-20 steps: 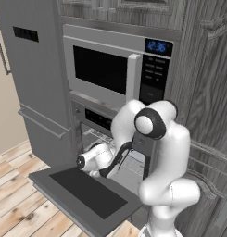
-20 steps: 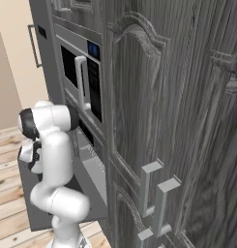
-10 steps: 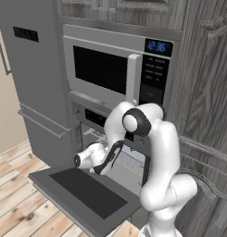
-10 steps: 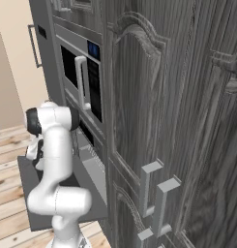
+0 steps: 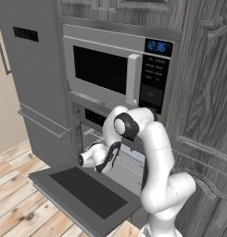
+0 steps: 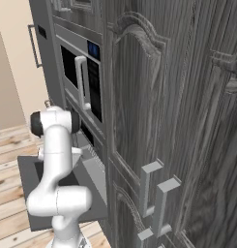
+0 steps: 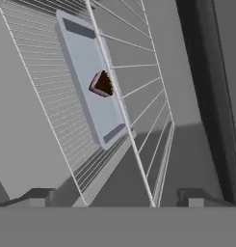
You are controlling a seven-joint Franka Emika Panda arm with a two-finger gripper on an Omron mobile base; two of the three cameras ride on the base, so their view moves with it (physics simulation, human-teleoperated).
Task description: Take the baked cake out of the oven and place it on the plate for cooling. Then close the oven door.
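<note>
Oven door hangs open flat at lower left of the left base view, gripper with jaws spread wide and empty at the oven mouth, dark cake slice on a pale tray on the wire rack, upper centre of hand view.

The only lettering that showed was the blue clock display on the microwave, high above the hand; its digits were too blurred to read with certainty. Nothing else carried legible text.
</note>
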